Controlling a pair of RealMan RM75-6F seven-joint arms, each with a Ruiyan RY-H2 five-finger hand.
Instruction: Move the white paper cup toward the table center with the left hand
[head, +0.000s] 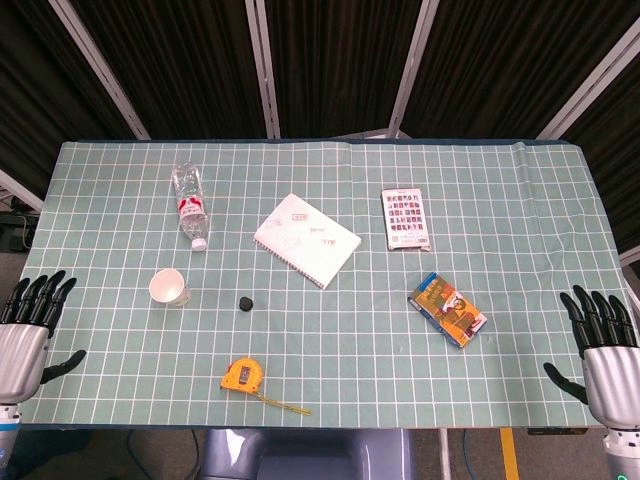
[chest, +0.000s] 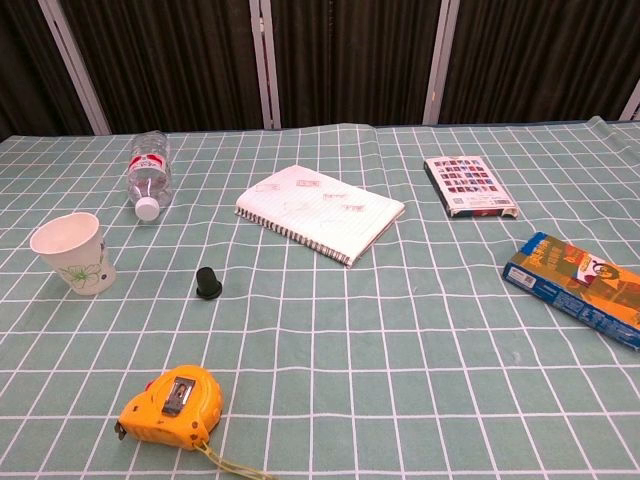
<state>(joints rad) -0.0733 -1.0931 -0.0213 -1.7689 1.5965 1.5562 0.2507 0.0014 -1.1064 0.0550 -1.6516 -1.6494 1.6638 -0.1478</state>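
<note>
The white paper cup (head: 170, 288), left of frame centre, looks light and crushable, so the spread, empty left hand (head: 28, 330) should grip its wall gently.

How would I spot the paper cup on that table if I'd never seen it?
Start at the green checked table and go to its left side. Below the lying water bottle, left of the small black cap, stands the white paper cup, upright and open-topped. It alone is white with a green leaf print.
</note>
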